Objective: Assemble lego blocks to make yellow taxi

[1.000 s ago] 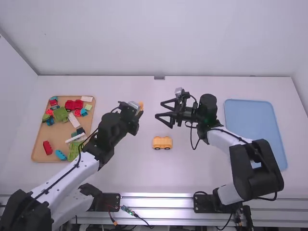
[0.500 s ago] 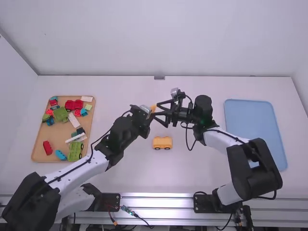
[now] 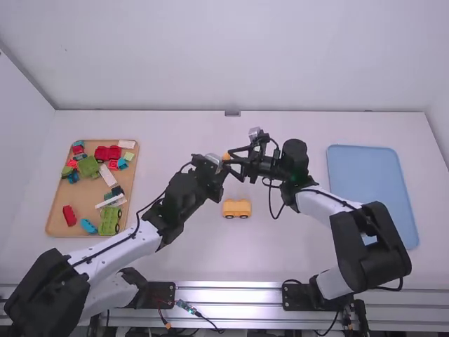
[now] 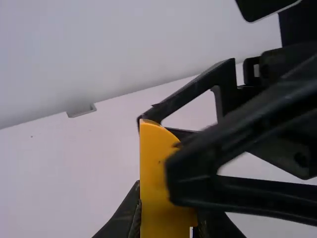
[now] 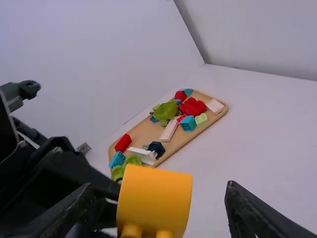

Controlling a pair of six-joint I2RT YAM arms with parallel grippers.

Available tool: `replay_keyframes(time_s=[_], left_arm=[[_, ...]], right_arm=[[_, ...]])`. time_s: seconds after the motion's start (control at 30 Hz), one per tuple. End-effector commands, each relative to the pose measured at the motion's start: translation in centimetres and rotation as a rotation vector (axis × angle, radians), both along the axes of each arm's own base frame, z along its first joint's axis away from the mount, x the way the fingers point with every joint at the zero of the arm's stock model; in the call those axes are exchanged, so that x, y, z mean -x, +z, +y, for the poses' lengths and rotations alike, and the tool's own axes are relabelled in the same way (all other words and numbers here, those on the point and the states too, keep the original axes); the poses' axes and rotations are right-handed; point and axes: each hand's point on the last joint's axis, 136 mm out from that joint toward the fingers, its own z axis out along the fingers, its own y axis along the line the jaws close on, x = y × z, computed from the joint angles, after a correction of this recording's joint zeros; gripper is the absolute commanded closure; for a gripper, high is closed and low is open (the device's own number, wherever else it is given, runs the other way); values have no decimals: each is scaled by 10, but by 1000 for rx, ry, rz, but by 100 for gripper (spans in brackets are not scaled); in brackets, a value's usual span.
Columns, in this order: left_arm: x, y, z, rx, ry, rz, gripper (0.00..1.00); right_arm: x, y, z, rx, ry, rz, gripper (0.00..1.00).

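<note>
The left gripper [image 3: 219,163] is above mid-table, shut on an orange-yellow block [image 3: 226,156]. In the left wrist view the left gripper [image 4: 167,224] pinches the lower end of this yellow block [image 4: 157,173]. The right gripper [image 3: 234,166] is open around the block's free end. In the right wrist view the right gripper [image 5: 161,201] has its fingers apart, with the yellow block [image 5: 154,196] between them and a gap on one side. Below the grippers, the yellow car body [image 3: 236,208] stands on the table with dark wheels.
At the left lies a wooden tray [image 3: 55,210] with several red, green, blue and white blocks. A blue tray [image 3: 368,179] lies at the right. The two arms meet closely above the middle of the table [image 3: 280,246].
The left gripper has moved right with the yellow block, up to the right gripper. The right gripper has shifted slightly left, and its fingers now straddle the block.
</note>
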Motion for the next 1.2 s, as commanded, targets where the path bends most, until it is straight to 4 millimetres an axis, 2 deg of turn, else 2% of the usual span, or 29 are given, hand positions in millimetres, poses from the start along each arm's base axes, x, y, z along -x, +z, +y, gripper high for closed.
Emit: replay_keyframes(time_s=[0.0, 0.23, 0.3, 0.43, 0.67, 0.77, 0.8, 0.83, 0.87, 0.9, 0.93, 0.97, 1.0, 1.17], left_arm=[[0, 1, -1, 10, 26, 1, 98], [2, 1, -3, 23, 18, 9, 98], [1, 2, -3, 39, 24, 9, 98], [1, 6, -4, 48, 19, -2, 98], [2, 6, -5, 49, 14, -1, 98], [2, 6, -5, 49, 15, -2, 98], [2, 6, -5, 49, 15, -2, 89], [2, 6, -5, 49, 15, -1, 69], [2, 6, -5, 48, 15, -1, 57], [0, 6, -3, 48, 20, -1, 35], [0, 6, -3, 48, 20, 0, 33], [1, 4, -3, 43, 20, 3, 12], [2, 4, -5, 32, 13, 0, 2], [3, -13, 3, -78, 5, 27, 1]], right_arm=[[-6, 5, 3, -4, -12, -12, 36], [-5, 5, 3, -8, -11, -1, 49], [-5, 5, 3, -9, -12, 6, 57], [-5, 5, 3, -9, -12, 5, 65], [-5, 5, 3, -11, -9, 10, 85], [-5, 5, 3, -11, -9, 10, 86], [-5, 5, 3, -11, -9, 9, 86], [-5, 5, 3, -11, -10, 9, 86], [-5, 5, 3, -11, -10, 9, 85], [-5, 5, 2, -11, -11, 8, 88], [-6, 5, 2, -10, -13, 8, 88], [-6, 5, 2, -8, -13, 0, 89], [-6, 5, 2, -6, -14, -10, 89], [-16, 4, -11, 7, -46, -42, 90]])
